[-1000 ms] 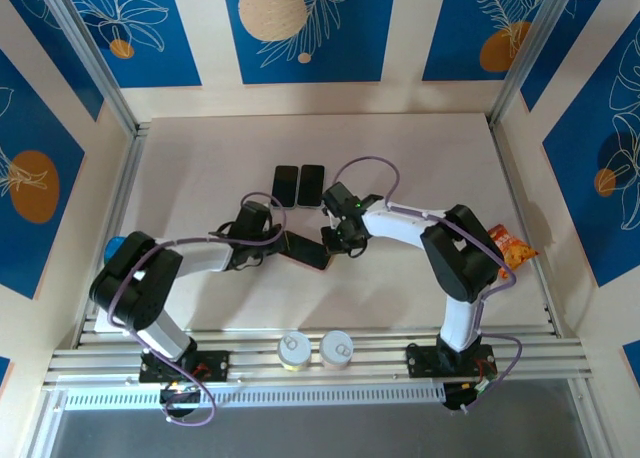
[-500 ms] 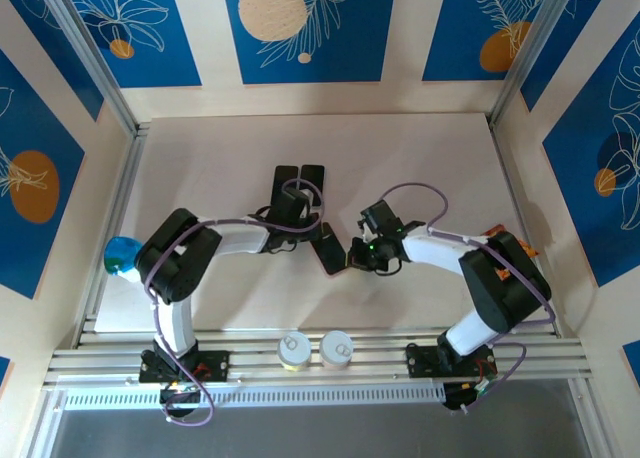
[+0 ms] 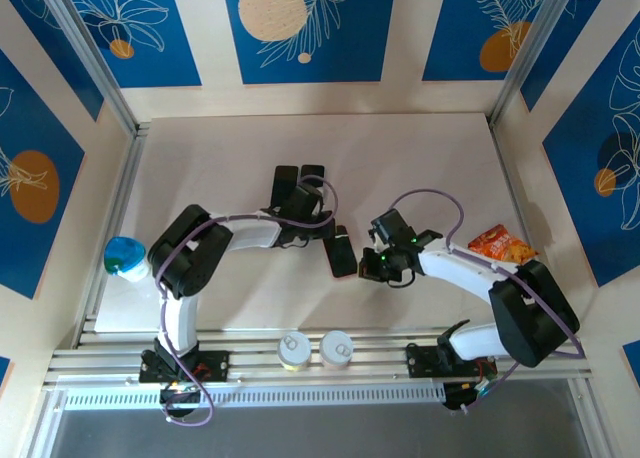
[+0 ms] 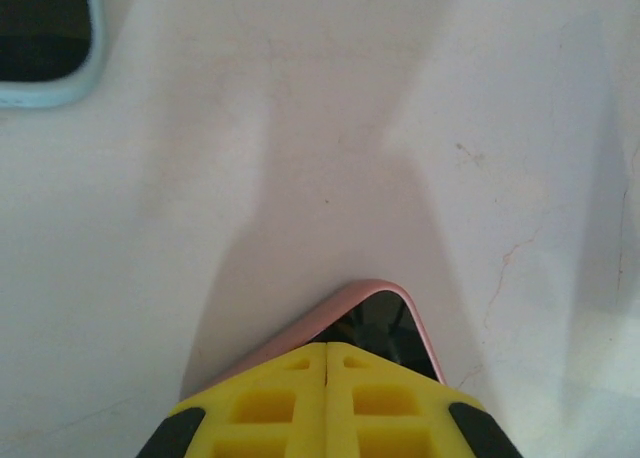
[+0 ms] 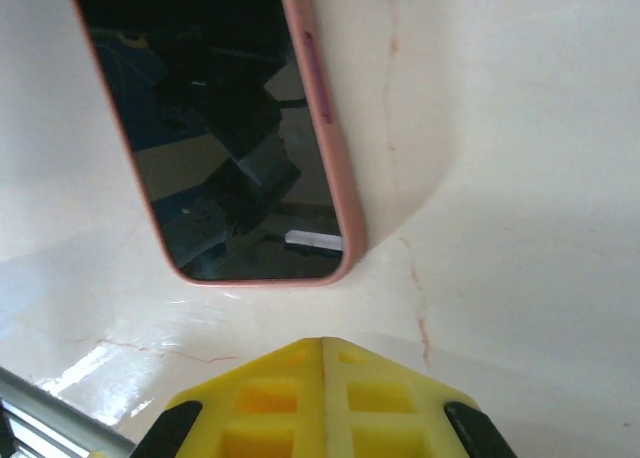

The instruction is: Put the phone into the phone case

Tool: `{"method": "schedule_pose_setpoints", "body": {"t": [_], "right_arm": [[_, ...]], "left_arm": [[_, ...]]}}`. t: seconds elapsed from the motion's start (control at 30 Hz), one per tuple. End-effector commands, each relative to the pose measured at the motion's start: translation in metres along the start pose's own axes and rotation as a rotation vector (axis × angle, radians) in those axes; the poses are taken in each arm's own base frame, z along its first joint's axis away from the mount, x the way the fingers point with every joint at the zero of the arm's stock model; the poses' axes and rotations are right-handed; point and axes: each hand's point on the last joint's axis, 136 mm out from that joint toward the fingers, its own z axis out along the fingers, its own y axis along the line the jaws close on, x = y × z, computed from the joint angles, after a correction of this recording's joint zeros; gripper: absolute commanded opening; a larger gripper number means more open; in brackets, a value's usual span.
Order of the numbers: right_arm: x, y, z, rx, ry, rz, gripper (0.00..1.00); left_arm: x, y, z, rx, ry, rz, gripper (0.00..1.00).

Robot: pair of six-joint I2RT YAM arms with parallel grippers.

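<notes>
Phone [image 3: 341, 254] sits in pink case [image 5: 322, 108], tabletop centre. My left pincer [image 4: 327, 356] closed, tips over its corner. My right pincer [image 5: 322, 346] closed, just beside opposite end. Likely seating step. Next: press edges flush.

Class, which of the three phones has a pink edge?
The phone lying alone between the two arms; the other two, side by side farther back, show no pink.

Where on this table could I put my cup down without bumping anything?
The far strip of table behind the two dark slabs is bare, as is the left side beyond the blue object. The middle is crowded: left gripper and right gripper flank the pink phone.
</notes>
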Motion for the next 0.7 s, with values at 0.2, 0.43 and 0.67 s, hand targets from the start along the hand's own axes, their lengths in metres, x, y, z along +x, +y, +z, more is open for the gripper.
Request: {"method": "schedule_pose_setpoints", "body": {"t": [0.2,0.43,0.67], "right_arm": [[-0.018,0.045,-0.001,-0.123,0.003,-0.155,0.0],[-0.029,0.062,0.019,-0.179,0.009,-0.18,0.0],[-0.048,0.05,0.041,-0.17,-0.003,-0.096,0.0]], "left_arm": [[-0.043,-0.005,-0.071,0.047,-0.132,-0.045,0.0],[-0.02,0.026,-0.098,-0.016,-0.132,-0.077,0.0],[0.006,0.056,-0.104,-0.076,-0.103,-0.121,0.0]]}}
